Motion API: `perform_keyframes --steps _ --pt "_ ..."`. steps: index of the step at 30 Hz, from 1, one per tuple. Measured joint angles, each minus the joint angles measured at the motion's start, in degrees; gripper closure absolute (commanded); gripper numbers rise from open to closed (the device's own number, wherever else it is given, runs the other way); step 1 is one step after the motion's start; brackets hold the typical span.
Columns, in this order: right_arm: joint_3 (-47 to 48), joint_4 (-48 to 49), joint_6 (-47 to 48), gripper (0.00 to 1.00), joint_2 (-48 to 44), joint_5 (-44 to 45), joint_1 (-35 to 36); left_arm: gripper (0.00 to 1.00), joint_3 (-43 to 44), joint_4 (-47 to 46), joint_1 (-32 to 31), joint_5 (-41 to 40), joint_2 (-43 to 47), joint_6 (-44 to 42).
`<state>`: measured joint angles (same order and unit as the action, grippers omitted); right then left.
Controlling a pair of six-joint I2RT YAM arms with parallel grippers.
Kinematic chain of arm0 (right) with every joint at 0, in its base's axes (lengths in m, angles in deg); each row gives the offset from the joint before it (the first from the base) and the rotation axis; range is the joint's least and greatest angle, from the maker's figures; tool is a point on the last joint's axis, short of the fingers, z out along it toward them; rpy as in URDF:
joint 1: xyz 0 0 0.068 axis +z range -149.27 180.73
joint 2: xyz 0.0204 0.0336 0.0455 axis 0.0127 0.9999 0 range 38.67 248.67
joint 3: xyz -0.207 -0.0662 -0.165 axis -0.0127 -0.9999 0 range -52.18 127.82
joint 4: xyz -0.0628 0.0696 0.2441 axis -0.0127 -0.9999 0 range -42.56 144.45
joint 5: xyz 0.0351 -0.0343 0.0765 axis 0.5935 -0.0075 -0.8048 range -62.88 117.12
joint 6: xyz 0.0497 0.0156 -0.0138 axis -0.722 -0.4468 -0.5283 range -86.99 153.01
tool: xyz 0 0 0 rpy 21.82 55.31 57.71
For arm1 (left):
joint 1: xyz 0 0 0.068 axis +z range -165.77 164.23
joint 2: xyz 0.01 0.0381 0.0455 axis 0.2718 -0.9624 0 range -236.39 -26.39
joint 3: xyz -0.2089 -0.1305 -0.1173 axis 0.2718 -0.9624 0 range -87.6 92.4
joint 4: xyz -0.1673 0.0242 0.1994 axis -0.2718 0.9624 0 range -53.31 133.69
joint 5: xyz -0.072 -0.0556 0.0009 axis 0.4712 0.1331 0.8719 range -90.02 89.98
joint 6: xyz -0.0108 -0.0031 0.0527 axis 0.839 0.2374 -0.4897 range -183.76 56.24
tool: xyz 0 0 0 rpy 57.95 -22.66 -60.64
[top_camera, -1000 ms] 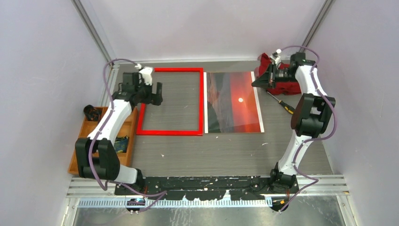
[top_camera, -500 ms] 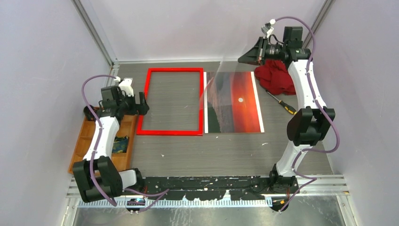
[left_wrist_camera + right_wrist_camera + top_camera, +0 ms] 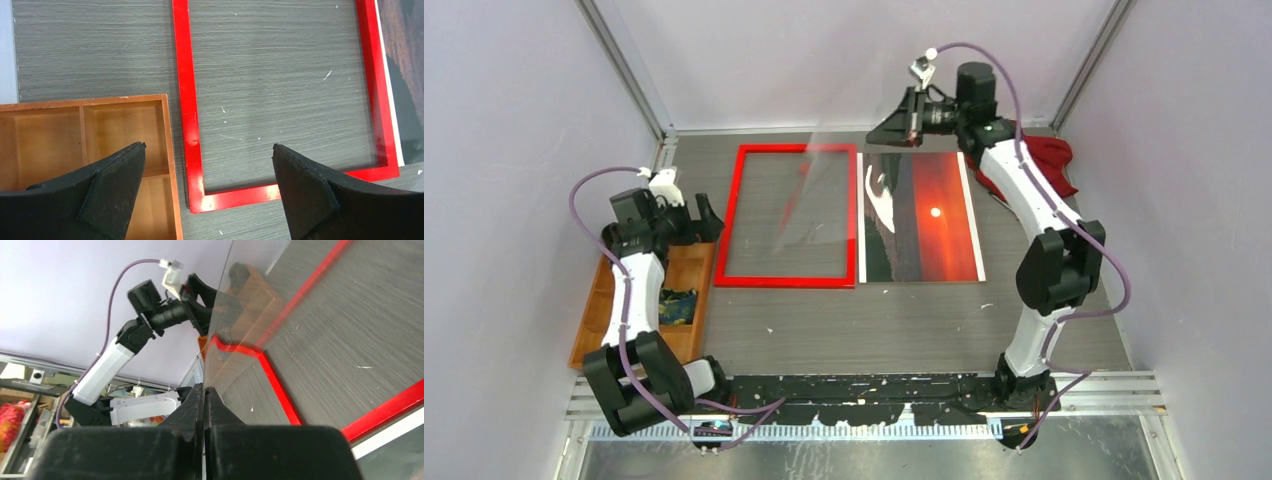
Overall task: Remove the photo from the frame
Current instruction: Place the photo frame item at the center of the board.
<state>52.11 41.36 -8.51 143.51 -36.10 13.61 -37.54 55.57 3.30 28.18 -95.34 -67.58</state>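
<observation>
The right gripper's [image 3: 890, 130] fingers [image 3: 192, 407] were pressed together on the edge of a clear sheet [image 3: 300, 340], pinching it so that it hung tilted above the table [image 3: 884, 320]. The left gripper [image 3: 707, 215] had its fingers [image 3: 112, 182] spread wide and held nothing.

A second earlier the right gripper had been low by the red cloth [image 3: 1049, 160] at the far right. Since then it had risen and swung left, to the far edge above the gap between the frame [image 3: 789, 281] and the photo [image 3: 934, 230]. The sheet came with it and now hung partly over the frame's right half, showing pale reflections. The cloth lay uncovered. The left arm had pulled back from the frame's far left corner, and its gripper hovered over the frame's left rail and the wooden tray [image 3: 594, 310].

The photo lay flat on the table, picture side up, just beside the frame's right rail and out of it. The frame lay flat too, with bare table showing through its opening.

A small patterned packet [image 3: 679, 305] sat in the tray; its print was too small to read.
</observation>
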Motion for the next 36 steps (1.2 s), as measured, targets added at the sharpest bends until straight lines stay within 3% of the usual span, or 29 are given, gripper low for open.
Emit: perform_keyframes --steps 11,14,24,36 --pt "-13.4 17.3 -4.9 0.99 14.9 6.3 2.5 0.0 -2.0 -1.6 3.7 5.9 2.6 1.0" --pt "-14.5 17.8 -5.0 0.97 18.7 7.5 2.4 0.0 -2.0 -1.6 4.0 6.8 2.6 1.5" --pt "-13.1 15.6 -2.4 0.73 23.1 10.0 3.1 0.0 -2.0 -1.9 4.8 9.1 2.6 2.0" --pt "-6.7 9.5 -0.2 0.73 28.2 11.8 4.3 0.0 -2.0 -1.9 5.4 11.5 1.4 2.5"
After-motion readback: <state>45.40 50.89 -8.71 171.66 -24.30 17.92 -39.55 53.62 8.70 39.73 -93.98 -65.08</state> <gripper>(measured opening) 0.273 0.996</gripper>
